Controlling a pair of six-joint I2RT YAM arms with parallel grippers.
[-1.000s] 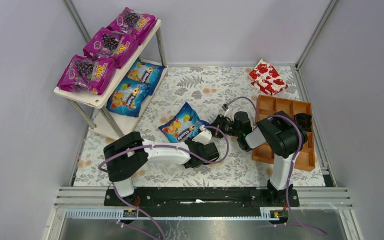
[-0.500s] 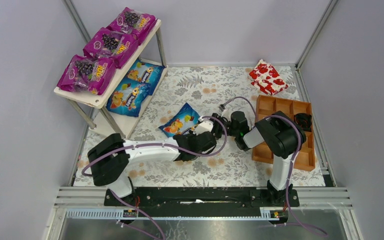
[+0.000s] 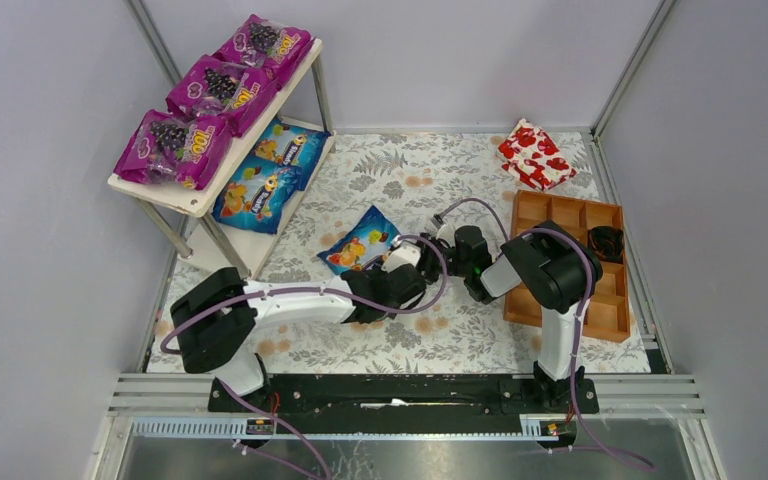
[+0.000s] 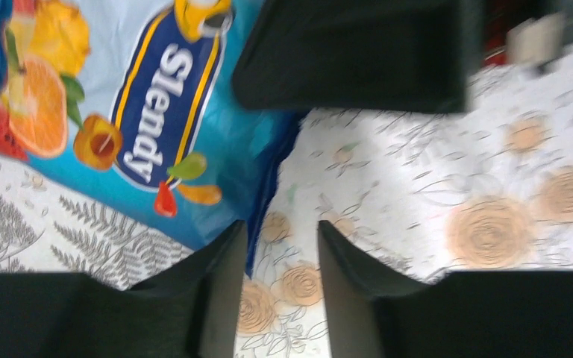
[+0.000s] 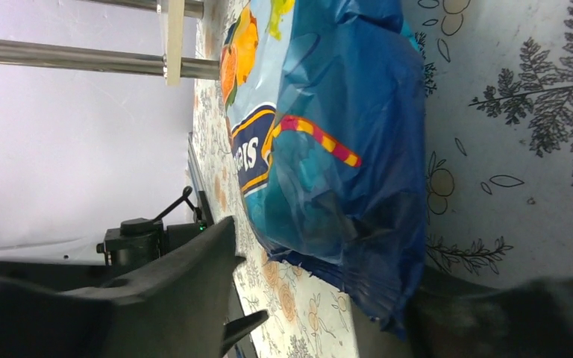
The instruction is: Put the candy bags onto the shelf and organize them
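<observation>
We see plain pale lilac-grey walls [image 3: 40, 300] on three sides and thin silver metal corner posts [image 3: 631, 70]. A white table cloth with grey leaf and tan flower print [image 3: 430, 170] is evenly lit. Slotted aluminium rails [image 3: 150, 392] run along the near edge.

Purple candy bags [image 3: 220, 88]: magenta ground, printed with dark grapes and a yellow "100". Blue candy bags [image 3: 268, 172]: printed with orange, red and yellow fruit. On the loose blue bag [image 4: 119, 112] a navy, yellow-edged band lettered in white is seen. Shelf [image 3: 200, 205]: boards are noted pale beige, legs silver. Table cover [image 3: 400, 165]: white, patterned with grey leaves and tan roses. Package [image 3: 536, 155]: red, marked with white. Tray [image 3: 615, 310]: brown wood.
</observation>
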